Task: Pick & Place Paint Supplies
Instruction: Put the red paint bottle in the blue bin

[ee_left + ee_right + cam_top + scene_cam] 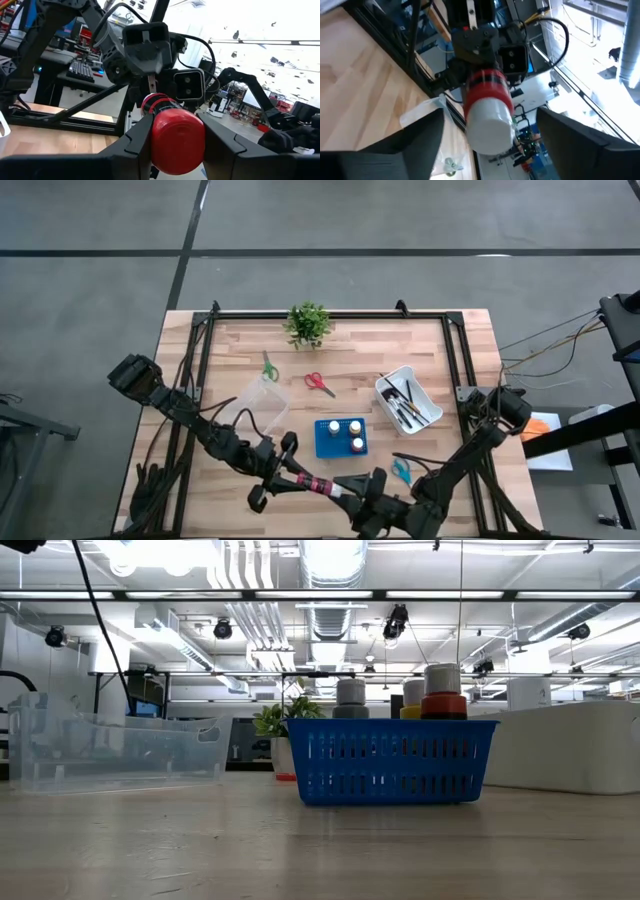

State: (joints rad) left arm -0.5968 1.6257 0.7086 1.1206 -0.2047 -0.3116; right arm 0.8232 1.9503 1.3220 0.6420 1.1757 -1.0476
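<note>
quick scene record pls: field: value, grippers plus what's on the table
left gripper: shut on the red paint bottle, held near the table's front edge
right gripper: open, fingers either side of the bottle's white cap end, not closed on it
blue basket: mid table, holds three bottles
white bin: right of basket, holds brushes
clear bin: left of basket
scissors: green, red, blue, all loose on the table
potted plant: back edge

ahead of my left gripper (292, 477): my right gripper (352, 492), short gap
beyond both: blue basket (340, 437)
</note>
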